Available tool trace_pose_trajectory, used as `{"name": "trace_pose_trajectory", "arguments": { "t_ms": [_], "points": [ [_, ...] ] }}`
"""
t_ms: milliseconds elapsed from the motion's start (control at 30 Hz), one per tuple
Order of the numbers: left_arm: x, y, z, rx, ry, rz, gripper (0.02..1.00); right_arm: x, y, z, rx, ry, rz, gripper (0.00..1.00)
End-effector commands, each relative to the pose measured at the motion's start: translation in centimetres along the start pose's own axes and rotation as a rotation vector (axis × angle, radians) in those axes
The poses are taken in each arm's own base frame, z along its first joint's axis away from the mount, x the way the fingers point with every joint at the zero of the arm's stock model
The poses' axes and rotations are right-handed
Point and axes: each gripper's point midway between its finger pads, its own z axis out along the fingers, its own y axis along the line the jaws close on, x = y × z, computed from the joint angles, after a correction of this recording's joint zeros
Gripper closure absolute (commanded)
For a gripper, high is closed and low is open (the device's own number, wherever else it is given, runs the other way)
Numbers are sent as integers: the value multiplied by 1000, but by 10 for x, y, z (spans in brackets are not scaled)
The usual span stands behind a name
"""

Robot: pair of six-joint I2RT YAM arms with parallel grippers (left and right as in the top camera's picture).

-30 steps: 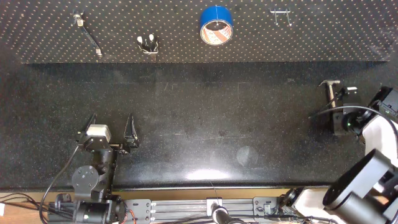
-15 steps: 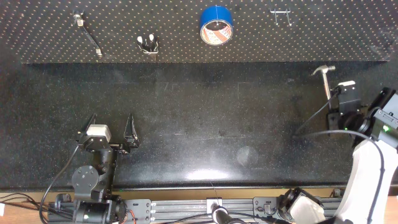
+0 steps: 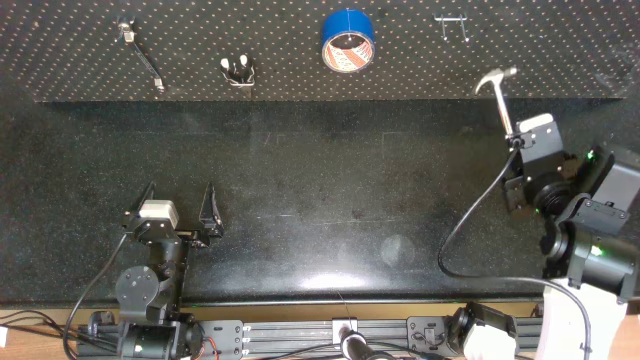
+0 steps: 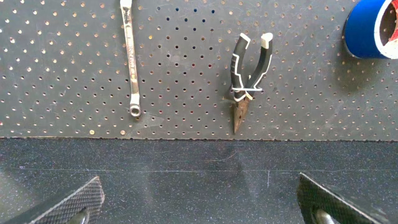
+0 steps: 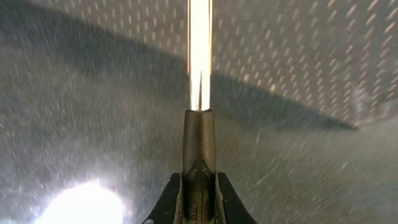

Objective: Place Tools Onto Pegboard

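A small hammer [image 3: 502, 98] with a silver head and shaft is held in the air at the right, its head near the foot of the pegboard [image 3: 300, 45]. My right gripper [image 3: 522, 150] is shut on its handle; in the right wrist view the hammer shaft [image 5: 199, 56] runs straight away from the fingers [image 5: 178, 196] toward the board. My left gripper [image 3: 180, 205] stands open well above the table at the left, with nothing between its fingers [image 4: 68, 202]. It faces the board, where a wrench [image 4: 130, 56] and pliers [image 4: 247, 78] hang.
On the pegboard hang a wrench [image 3: 142, 55], pliers [image 3: 238, 71] and a blue tape roll [image 3: 348, 41]. A bare double wire hook [image 3: 453, 27] sticks out of the board at the upper right. The black table [image 3: 320, 190] lies below the board.
My right arm has lifted the hammer off the table at the far right and carried it up and to the left, toward the pegboard. The left arm has not moved.
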Motion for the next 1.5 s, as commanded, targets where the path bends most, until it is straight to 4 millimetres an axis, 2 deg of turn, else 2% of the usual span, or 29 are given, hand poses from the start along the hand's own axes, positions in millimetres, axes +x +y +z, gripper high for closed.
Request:
{"name": "trace_pose_trajectory", "arguments": {
  "t_ms": [33,167,433,567,733,1000,1200,1500],
  "points": [
    [0,-1,0,3,-1,12,23,-43,-4,-22,13,-107,36,925],
    [0,-1,0,3,-1,12,23,-69,-8,-34,18,-157,28,925],
    [0,-1,0,3,-1,12,23,-82,13,-26,-60,-172,46,925],
    [0,-1,0,3,-1,12,23,-92,11,-18,-65,-193,59,923],
    [0,-1,0,3,-1,12,23,-101,3,-4,-71,-207,171,925],
    [0,-1,0,4,-1,12,23,-113,28,26,-166,-192,173,925],
    [0,-1,0,3,-1,12,23,-119,28,37,-183,-195,256,925],
    [0,-1,0,3,-1,12,20,-121,41,45,-222,-173,307,925]
  ]
}}
